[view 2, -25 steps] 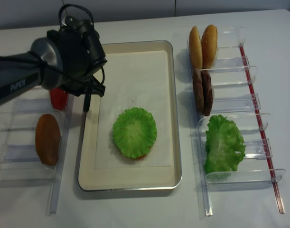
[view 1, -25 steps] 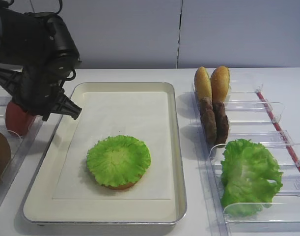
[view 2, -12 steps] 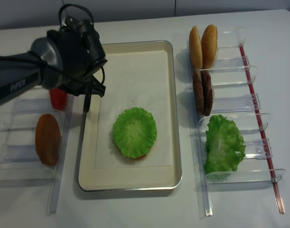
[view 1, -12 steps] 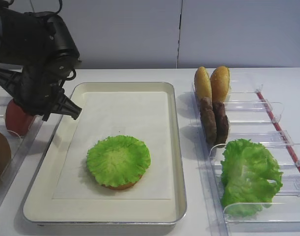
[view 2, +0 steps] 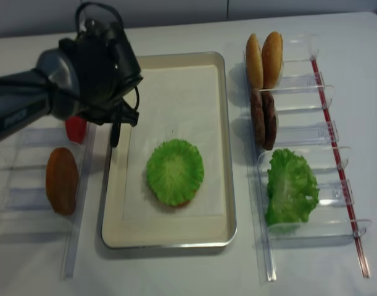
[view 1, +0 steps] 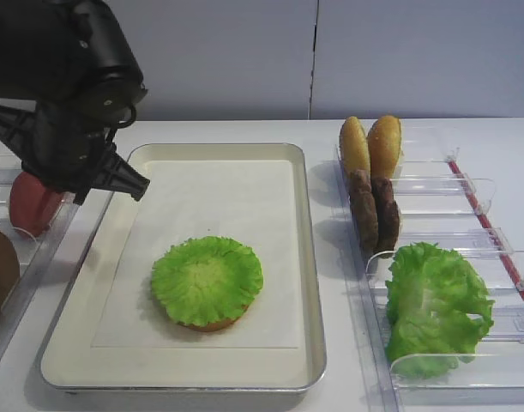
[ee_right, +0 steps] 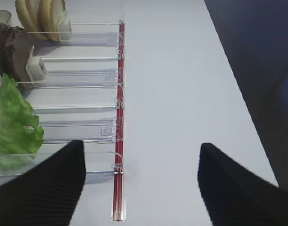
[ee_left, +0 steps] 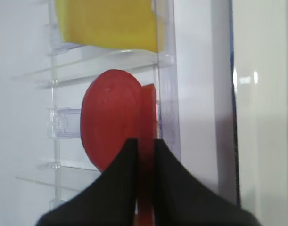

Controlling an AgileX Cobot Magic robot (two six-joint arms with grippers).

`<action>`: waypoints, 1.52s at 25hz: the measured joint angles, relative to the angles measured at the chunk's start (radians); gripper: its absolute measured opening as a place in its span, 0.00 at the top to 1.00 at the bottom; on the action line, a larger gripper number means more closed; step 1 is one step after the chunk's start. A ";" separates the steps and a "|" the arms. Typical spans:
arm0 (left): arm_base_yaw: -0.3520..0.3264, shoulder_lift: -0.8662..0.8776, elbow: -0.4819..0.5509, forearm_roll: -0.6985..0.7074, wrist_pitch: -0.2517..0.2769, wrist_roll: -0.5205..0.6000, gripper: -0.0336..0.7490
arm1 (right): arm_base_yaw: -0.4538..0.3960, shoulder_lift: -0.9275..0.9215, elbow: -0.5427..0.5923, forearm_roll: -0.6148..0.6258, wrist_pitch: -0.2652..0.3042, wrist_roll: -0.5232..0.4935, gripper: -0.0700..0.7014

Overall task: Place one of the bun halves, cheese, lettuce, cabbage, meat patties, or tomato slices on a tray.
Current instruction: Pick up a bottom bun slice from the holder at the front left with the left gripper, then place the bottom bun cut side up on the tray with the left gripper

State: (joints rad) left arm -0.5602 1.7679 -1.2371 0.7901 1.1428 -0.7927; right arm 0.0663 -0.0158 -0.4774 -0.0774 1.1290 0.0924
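In the left wrist view my left gripper (ee_left: 144, 143) is shut on a thin red tomato slice (ee_left: 146, 101) held edge-on, with another tomato slice (ee_left: 108, 120) standing behind it and the cheese (ee_left: 106, 21) beyond. From above, the left arm hangs over the tomato slices (view 2: 75, 128), left of the tray (view 2: 228, 185). A round lettuce (view 1: 207, 279) leaf lies on the tray (view 1: 306, 257) over a bun half (view 1: 214, 324). More bun halves (view 1: 369, 146), meat patties (view 1: 373, 210) and a lettuce bunch (view 1: 435, 305) stand in the right rack. My right gripper (ee_right: 141, 155) is open over bare table. The cabbage is out of view.
Clear plastic racks flank the tray, one on the left (view 2: 28, 197) and one on the right (view 2: 311, 129) with a red strip (ee_right: 119, 117) along its outer side. An orange-brown round piece (view 2: 62, 180) lies in the left rack.
My left gripper has closed on the tomato slice, and the left arm has risen slightly and shifted a little towards the tray. Nothing else has moved.
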 joint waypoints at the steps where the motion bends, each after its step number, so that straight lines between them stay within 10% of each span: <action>1: -0.011 -0.018 0.000 -0.002 0.000 0.000 0.86 | 0.000 0.000 0.000 0.000 0.000 0.000 0.23; 21: -0.102 -0.422 0.000 -0.352 -0.086 0.160 0.86 | 0.000 0.000 0.000 0.000 0.000 -0.006 0.23; 38: -0.044 -0.489 0.251 -0.822 -0.410 0.445 0.87 | 0.000 0.000 0.000 0.002 0.000 -0.006 0.23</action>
State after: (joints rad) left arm -0.6043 1.2788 -0.9866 -0.0322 0.7325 -0.3475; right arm 0.0663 -0.0158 -0.4774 -0.0753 1.1290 0.0865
